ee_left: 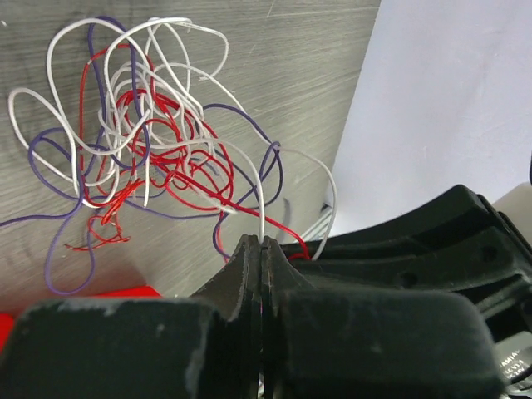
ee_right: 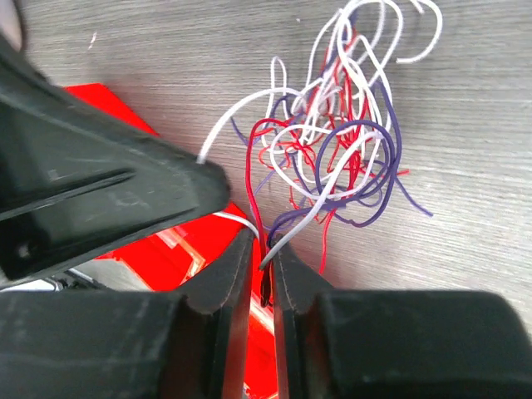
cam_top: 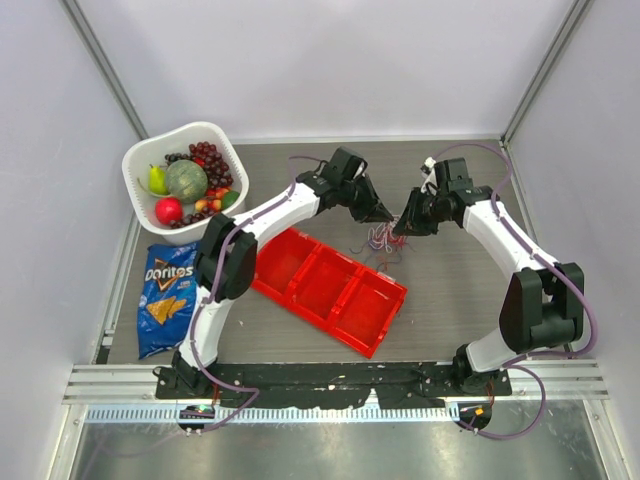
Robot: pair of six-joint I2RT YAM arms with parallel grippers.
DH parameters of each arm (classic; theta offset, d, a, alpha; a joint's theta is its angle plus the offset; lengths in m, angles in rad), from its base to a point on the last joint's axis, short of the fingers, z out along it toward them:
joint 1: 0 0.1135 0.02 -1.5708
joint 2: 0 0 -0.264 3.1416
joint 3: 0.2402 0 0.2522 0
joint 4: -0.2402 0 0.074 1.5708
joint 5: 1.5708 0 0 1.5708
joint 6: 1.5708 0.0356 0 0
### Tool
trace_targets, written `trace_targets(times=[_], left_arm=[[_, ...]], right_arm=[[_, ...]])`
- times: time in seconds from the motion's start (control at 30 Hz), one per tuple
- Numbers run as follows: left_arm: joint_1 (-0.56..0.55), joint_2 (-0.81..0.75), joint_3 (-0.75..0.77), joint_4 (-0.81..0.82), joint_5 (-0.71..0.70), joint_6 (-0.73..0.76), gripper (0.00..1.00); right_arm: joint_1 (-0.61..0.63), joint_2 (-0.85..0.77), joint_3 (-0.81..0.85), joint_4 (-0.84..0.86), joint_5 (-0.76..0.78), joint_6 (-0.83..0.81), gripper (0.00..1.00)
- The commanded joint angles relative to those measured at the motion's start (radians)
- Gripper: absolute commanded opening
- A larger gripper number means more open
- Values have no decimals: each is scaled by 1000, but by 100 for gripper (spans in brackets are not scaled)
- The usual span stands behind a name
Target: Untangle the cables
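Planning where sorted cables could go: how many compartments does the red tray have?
3, side by side in the red tray: the left compartment, the middle compartment, the right compartment. None appears hidden.

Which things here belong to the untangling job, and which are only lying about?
Job: cables, left fingers, right fingers.
Lying about: tray, fruit bowl, chip bag.

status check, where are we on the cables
Left gripper fingers shut on a white strand of the cables. Right gripper fingers nearly closed around strands, grip unclear. Cables one tangled bunch beside the red tray; nothing in the way.
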Motion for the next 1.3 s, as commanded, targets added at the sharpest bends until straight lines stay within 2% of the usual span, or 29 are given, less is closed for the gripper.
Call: trace_targets(times=[0.0,0.17,0.3,0.47,0.5,0.6,0.73,1.0,1.1,1.27], left_arm=[[1,-101,64,-112,-66,117,0],[-4,-162,58,-115,-60,111,0],[-7,-205,99,-170,-88,154,0],[-7,-247,210,-230,-109,249,0],[-10,-254,231,-229,-109,266,0],[-9,-267,267,-232,-99,275,0],[-9,-251,316,-233,-50,255,0],[-9,-215,402,-250,-25,244,0],[-9,-207,403,-244,-8,229,0],[-9,-195,402,-160,64,131,0]], right_arm=[[3,-30,0,-40,134,-25,23],[3,11,17,-45,174,-35,34],[3,40,26,-45,223,-33,34],[3,86,15,-14,214,-18,34],[3,89,14,-8,201,-10,35],[3,76,8,33,101,-18,51],[3,-16,-55,131,-12,-15,63],[3,-163,-172,334,-183,73,66],[5,-216,-177,365,-133,93,68],[5,-151,-92,302,116,145,69]])
